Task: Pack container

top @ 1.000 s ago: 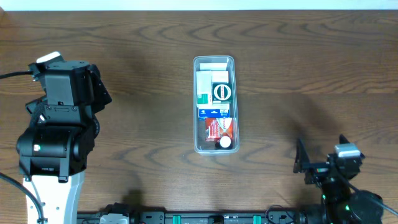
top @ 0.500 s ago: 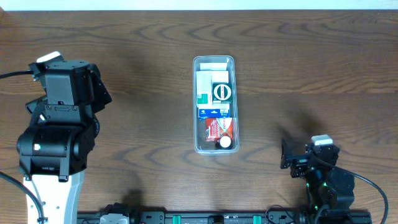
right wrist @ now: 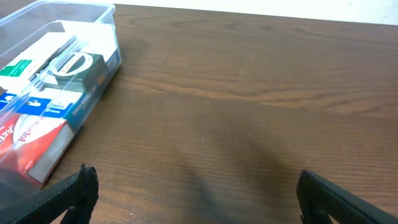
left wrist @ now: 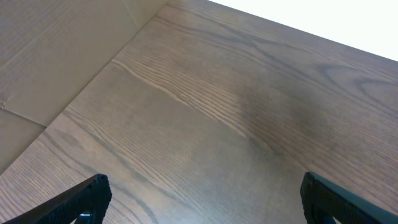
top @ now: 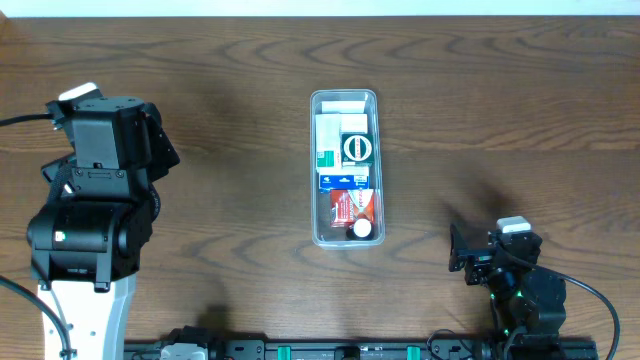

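The container (top: 314,160), a long clear plastic tray, stands in the middle of the table and holds several small boxes in white, green, blue and red. Its near end shows at the left of the right wrist view (right wrist: 106,25). My right gripper (right wrist: 196,190) is open and empty, low over bare wood, to the right of the tray; it shows in the overhead view at the front right (top: 462,252). My left gripper (left wrist: 202,196) is open and empty over bare wood; its arm (top: 95,190) stands at the far left, well away from the tray.
The wooden table runs to a white edge at the back (top: 320,8). In the left wrist view a flat brown surface (left wrist: 50,56) lies beyond the table's edge at the upper left.
The right arm has moved left and down, its gripper now nearer the tray's front end. The left arm and the tray have not moved.
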